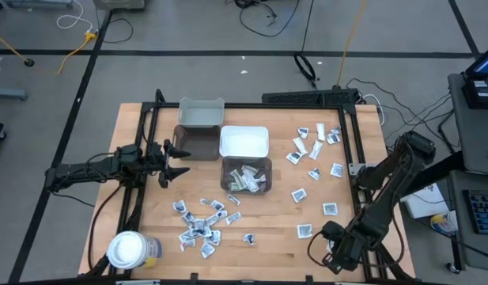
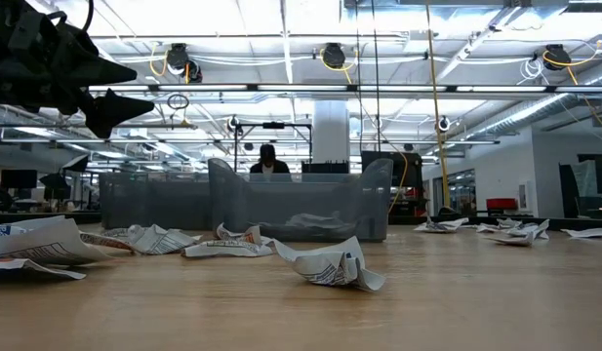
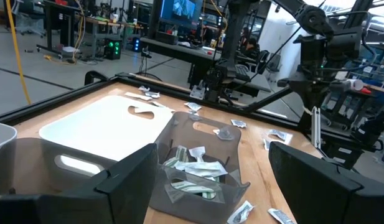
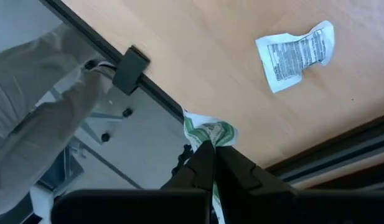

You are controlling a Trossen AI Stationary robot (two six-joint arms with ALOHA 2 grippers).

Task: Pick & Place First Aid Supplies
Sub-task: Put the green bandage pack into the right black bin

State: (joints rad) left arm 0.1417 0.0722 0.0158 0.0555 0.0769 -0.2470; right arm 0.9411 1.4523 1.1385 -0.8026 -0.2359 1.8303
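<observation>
The first aid supplies are small white printed packets scattered on the wooden table, one cluster near the front left (image 1: 200, 226) and another at the right (image 1: 315, 146). Several lie in a clear bin (image 1: 246, 176). My right gripper (image 1: 329, 255) hangs over the table's near right corner. It is shut on a crumpled green-and-white packet (image 4: 208, 130). Another packet (image 4: 295, 55) lies flat on the wood beyond it. My left gripper (image 1: 183, 161) stands open and level at the left, beside the bins, with nothing between its fingers (image 3: 126, 180). My right gripper pinches the green-and-white packet around its middle between its two fingertips (image 4: 232, 163). The fingers slant down from above. The crumpled packet sticks out past the fingertips, lifted clear of the table.
A grey bin (image 1: 201, 113), a white bin (image 1: 244, 142) and a dark bin (image 1: 194, 142) stand mid-table by the clear one. A white-lidded jar (image 1: 129, 249) sits at the near left corner. A black frame rail (image 4: 148, 81) runs along the table's right edge.
</observation>
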